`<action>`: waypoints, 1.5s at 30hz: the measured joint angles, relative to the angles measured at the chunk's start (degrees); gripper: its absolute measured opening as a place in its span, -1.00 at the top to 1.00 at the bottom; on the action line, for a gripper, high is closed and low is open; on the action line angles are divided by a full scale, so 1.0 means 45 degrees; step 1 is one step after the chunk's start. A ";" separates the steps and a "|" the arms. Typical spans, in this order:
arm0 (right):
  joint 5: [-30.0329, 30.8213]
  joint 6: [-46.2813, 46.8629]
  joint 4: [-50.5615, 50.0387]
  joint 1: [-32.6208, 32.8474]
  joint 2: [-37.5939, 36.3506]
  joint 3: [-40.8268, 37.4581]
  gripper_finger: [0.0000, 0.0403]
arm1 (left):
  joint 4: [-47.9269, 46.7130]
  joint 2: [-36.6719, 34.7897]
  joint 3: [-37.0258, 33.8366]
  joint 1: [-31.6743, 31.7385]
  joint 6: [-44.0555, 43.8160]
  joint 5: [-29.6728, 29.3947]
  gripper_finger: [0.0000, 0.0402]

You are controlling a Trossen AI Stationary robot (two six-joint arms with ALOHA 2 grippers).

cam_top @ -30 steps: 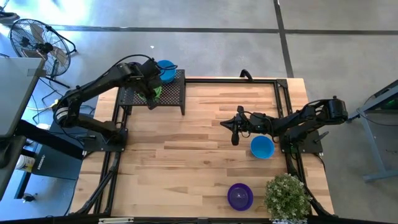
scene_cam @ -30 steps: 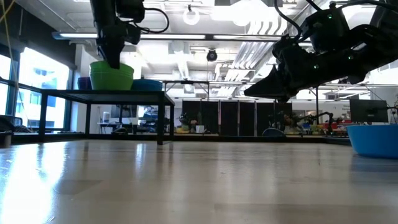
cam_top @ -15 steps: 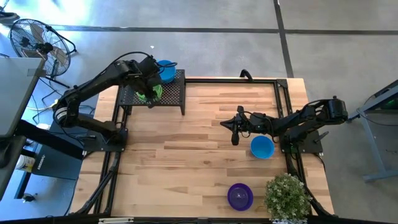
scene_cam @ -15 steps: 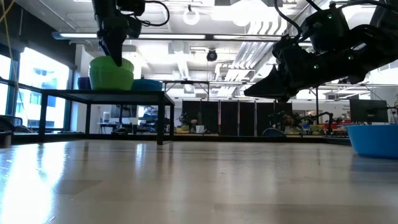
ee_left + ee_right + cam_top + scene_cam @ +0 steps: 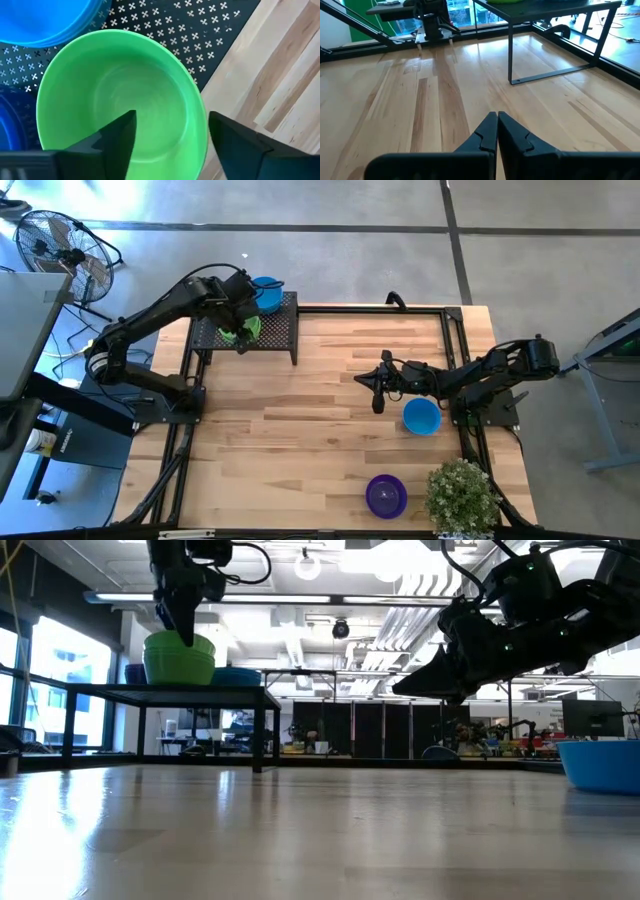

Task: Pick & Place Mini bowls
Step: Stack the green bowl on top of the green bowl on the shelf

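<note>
A green mini bowl (image 5: 120, 95) stands upright on the black mesh rack (image 5: 275, 330) at the table's far left, beside a blue bowl (image 5: 266, 292). My left gripper (image 5: 170, 140) hangs open just above the green bowl, pointing steeply down. One finger is over the bowl's hollow and the other is outside its rim; neither touches it. Another blue bowl (image 5: 421, 417) and a purple one (image 5: 386, 495) sit on the wooden table at the right. My right gripper (image 5: 496, 116) is shut on nothing, hovering near level over the table's middle right.
A small potted plant (image 5: 462, 495) stands at the near right corner beside the purple bowl. The rack (image 5: 200, 690) stands on thin legs with open space under it. The wooden top (image 5: 300, 440) stretches between the rack and the right-hand bowls.
My left gripper has opened, let go of the green bowl's rim and risen a little. The bowl stays on the rack.
</note>
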 joint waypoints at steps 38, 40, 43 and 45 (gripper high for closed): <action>0.0000 -0.0044 -0.0005 0.0000 0.0000 0.0000 1.00 | -0.0146 -0.0015 0.0224 0.0000 0.1258 0.0847 0.98; 0.0000 -0.0044 -0.0005 -0.0004 0.0000 0.0000 0.99 | -0.0154 -0.0015 -0.0124 0.0000 0.1255 0.0844 0.96; 0.0000 -0.0044 -0.0005 0.0000 0.0000 0.0000 0.99 | -0.0151 -0.0029 -0.0330 -0.0002 0.1143 0.0918 0.91; 0.0000 -0.0044 -0.0005 0.0000 0.0000 0.0000 1.00 | -0.0214 -0.0007 -0.0379 -0.0005 0.1070 0.0849 0.85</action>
